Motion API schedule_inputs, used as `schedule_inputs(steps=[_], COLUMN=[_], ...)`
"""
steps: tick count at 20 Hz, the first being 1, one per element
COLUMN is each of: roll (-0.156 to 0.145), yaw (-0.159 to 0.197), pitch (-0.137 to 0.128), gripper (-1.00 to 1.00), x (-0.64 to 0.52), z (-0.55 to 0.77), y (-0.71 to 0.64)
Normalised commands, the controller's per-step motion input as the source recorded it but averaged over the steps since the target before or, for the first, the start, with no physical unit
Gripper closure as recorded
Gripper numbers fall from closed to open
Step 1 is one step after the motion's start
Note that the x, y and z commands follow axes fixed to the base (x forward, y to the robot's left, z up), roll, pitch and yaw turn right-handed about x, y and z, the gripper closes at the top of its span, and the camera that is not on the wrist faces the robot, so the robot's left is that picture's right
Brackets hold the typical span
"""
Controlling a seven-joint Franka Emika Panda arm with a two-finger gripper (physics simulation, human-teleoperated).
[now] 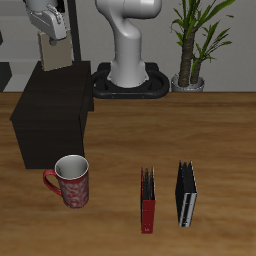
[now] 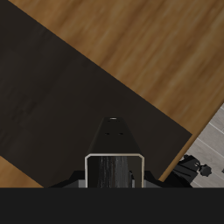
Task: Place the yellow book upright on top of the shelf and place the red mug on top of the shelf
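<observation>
My gripper [image 1: 54,42] is shut on the upper edge of the yellow book [image 1: 57,56], a thin tan book held upright. Its lower edge is at the back part of the dark shelf [image 1: 48,112] top; I cannot tell whether it touches. In the wrist view the book [image 2: 114,164] shows edge-on between the jaws, with the flat black shelf top [image 2: 61,96] beneath it. The red mug [image 1: 70,182], speckled with a grey inside, stands upright on the table in front of the shelf, its handle pointing away from the other books.
A red book [image 1: 148,201] and a black book with white stripes [image 1: 186,196] stand upright near the table's front edge, beside the mug. The robot base [image 1: 130,60] and a potted plant [image 1: 192,45] are at the back.
</observation>
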Motion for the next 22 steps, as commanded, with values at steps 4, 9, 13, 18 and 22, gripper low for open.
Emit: schedule_inputs(steps=[4,9,13,18,22], roll=[-0.029,-0.019,-0.033,-0.071,-0.016], yaw=[0.036,0.064,0.069,0.174,0.29], pitch=[0.014,0.006,0.006,-0.071,-0.044], gripper=[-1.0,-1.0,-1.0,-1.0,-1.0], x=[0.02,0.04,0.07,-0.03,0.13], z=[-0.04,0.04,0.06,0.25,0.25], y=[0.06,0.09,0.12,0.23,0.62])
